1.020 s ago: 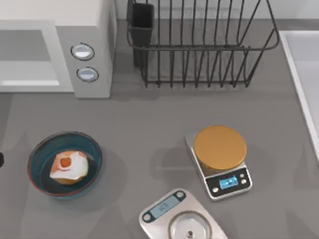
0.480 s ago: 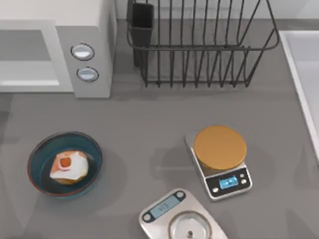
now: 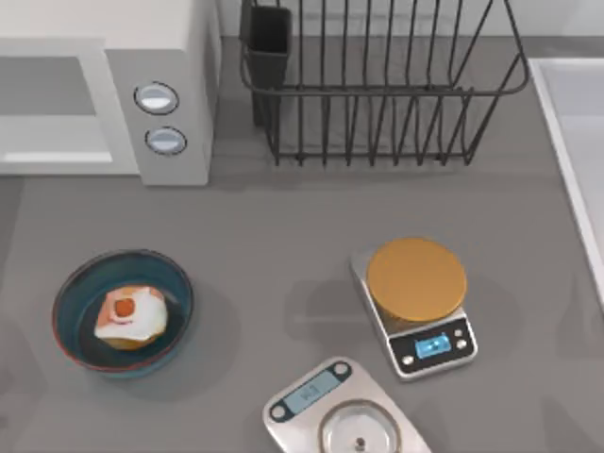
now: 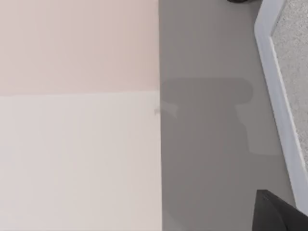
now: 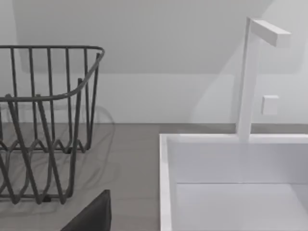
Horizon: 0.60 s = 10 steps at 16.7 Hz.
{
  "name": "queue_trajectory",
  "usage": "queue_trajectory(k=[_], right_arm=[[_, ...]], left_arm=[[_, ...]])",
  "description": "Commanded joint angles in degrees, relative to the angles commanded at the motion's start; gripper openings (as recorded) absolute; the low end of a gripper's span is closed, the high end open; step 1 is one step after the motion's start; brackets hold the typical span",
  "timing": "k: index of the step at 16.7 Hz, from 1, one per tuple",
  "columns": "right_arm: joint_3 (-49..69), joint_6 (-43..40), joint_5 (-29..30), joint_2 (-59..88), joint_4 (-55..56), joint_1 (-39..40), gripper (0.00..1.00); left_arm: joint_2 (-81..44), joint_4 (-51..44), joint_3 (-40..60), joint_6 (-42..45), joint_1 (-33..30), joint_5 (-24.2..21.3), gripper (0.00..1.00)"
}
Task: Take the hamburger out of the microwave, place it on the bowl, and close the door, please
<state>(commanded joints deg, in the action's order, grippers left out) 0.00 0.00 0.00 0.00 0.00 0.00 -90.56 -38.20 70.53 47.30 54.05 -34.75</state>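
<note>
— Sitting in the round blue bowl with the reddish-brown rim point(image 3: 179, 293), toward the left of the flat grey desk point(image 3: 283, 217), is the small whitish-tan hamburger with an orange-red patch point(image 3: 129, 318).

— And the boxy white microwave point(image 3: 170, 57)?

— Back left corner, its two round grey-rimmed knobs point(image 3: 157, 97) facing the desk. I cannot tell from above whether its front is shut.

— What else stands on the surface?

— A black wire dish rack point(image 3: 377, 113) along the back, and a silver scale with a flat orange disc point(image 3: 416, 280) right of centre. A steel scale with a round plate point(image 3: 340, 415) is at the near edge. A white sink basin point(image 3: 576, 142) runs down the right side.

— The room behind?

— A plain pale wall point(image 5: 144, 29), with a square white faucet point(image 5: 248, 82) rising over the basin.

— The arms?

— A dark corner of the left gripper point(image 4: 279, 214) hangs over grey desk beside a pale surface. The right gripper point(image 5: 94, 216) is near the rack and the basin. Whether either is open or closed, I cannot tell.
</note>
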Motion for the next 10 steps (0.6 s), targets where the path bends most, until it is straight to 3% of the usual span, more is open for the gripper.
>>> queue_trajectory(k=[4,10], right_arm=[[0.00,0.00,0.00,0.00,0.00,0.00,1.00],[0.00,0.00,0.00,0.00,0.00,0.00,1.00]], left_arm=[[-7.41,-4.41,6.02,4.66,5.23,-3.31,0.00],[-7.67,-4.31,6.00,4.87,5.27,-3.28,0.00]])
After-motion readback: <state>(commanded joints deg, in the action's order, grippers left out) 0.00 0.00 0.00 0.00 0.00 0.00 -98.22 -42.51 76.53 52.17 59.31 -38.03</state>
